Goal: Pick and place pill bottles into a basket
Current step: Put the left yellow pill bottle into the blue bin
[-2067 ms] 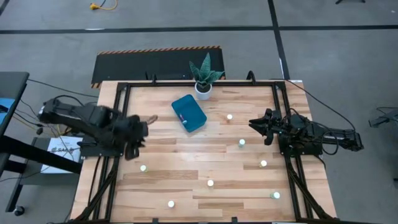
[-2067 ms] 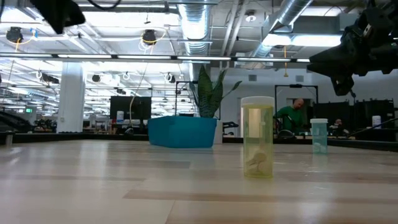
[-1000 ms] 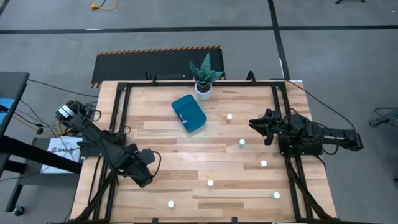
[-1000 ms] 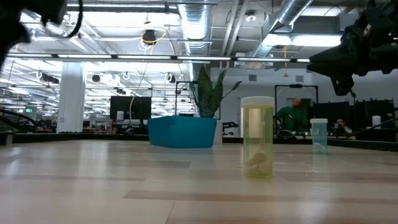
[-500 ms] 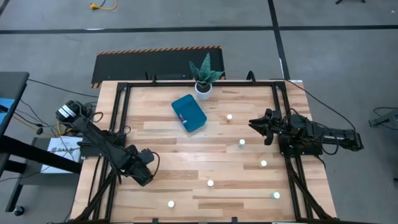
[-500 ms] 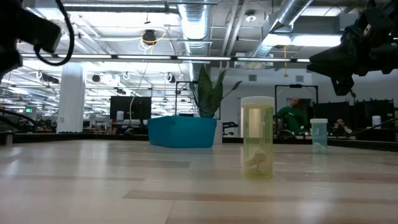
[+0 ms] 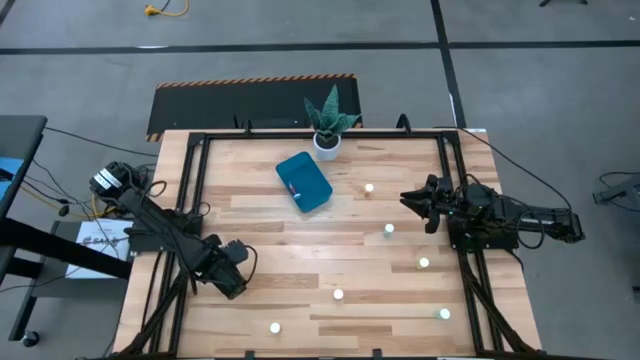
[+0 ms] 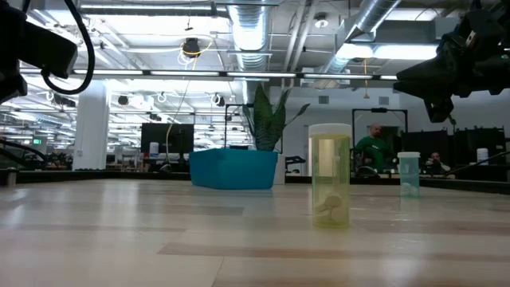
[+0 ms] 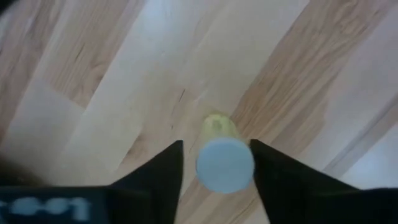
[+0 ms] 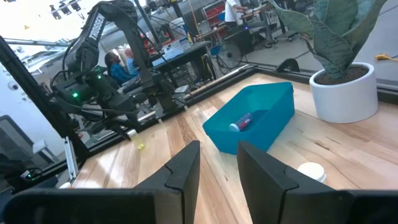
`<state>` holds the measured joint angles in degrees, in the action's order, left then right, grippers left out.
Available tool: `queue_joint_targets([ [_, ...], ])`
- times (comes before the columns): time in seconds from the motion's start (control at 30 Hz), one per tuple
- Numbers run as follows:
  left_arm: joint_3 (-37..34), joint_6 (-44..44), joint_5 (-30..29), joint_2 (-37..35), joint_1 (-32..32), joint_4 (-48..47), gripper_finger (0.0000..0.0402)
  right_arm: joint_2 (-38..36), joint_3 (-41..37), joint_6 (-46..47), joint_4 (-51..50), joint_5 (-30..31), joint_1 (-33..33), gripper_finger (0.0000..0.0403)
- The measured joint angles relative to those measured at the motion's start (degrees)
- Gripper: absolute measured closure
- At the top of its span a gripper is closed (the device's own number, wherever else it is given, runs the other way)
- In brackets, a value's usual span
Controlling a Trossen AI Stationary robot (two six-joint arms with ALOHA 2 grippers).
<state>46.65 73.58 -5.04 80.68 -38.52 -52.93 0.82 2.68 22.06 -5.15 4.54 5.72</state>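
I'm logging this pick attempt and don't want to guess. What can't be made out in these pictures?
- High view: the left gripper covers its pill bottle.
- Left wrist view: blur hides whether the fingers touch that bottle.
- Right wrist view: the basket wall partly hides the bottle inside.
- Low view: the right gripper is silhouetted.

Pale plank-wood table [image 7: 290, 240] framed by black rails.
On it stand a teal-blue rectangular plastic tray [image 7: 304, 181], a white pot with a green spiky plant [image 7: 327, 142] at the far edge, and small white-capped pill bottles scattered across the boards, among them ones at [image 7: 369, 188], [image 7: 389, 230], [image 7: 424, 264], [image 7: 338, 294], [image 7: 275, 327] and [image 7: 444, 314].
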Motion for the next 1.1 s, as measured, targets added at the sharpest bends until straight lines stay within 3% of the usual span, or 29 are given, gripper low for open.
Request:
queue_joint_targets([
  [0.13, 0.02, -0.02, 0.03, -0.26, 0.67, 0.02, 0.0310, 0.01, -0.01, 0.00, 0.00, -0.01, 0.00, 0.0303],
  [0.27, 0.02, 0.02, -0.24, -2.32, 3.72, -0.02, 0.0330, 0.01, -0.01, 0.01, 0.00, 0.00, 0.00, 0.0303],
  [0.37, 0.02, 0.00, -2.30, -5.46, 7.87, -0.02, 0.0324, 0.00, 0.02, 0.02, 0.00, 0.00, 0.00, 0.0303],
  [0.53, 0.04, -1.98, -11.41, -12.74, 18.01, 0.47, 0.0310, 0.01, 0.00, 0.01, 0.00, -0.02, 0.01, 0.0303],
  [0.7, 0.07, -15.50, -18.22, -18.03, 31.45, 8.72, 0.0317, 0.00, -0.01, 0.00, 0.00, 0.00, 0.00, 0.0303],
  [0.9, 0.15, -34.83, -11.88, -15.80, 50.01, 29.50, 0.0317, 0.01, -0.01, 0.00, 0.02, 0.00, 0.00, 0.0303],
  [1.1, 0.16, -42.65, 1.27, -8.57, 64.48, 36.99, 0.0317, 0.02, -0.01, 0.02, 0.00, 0.00, 0.00, 0.0303],
])
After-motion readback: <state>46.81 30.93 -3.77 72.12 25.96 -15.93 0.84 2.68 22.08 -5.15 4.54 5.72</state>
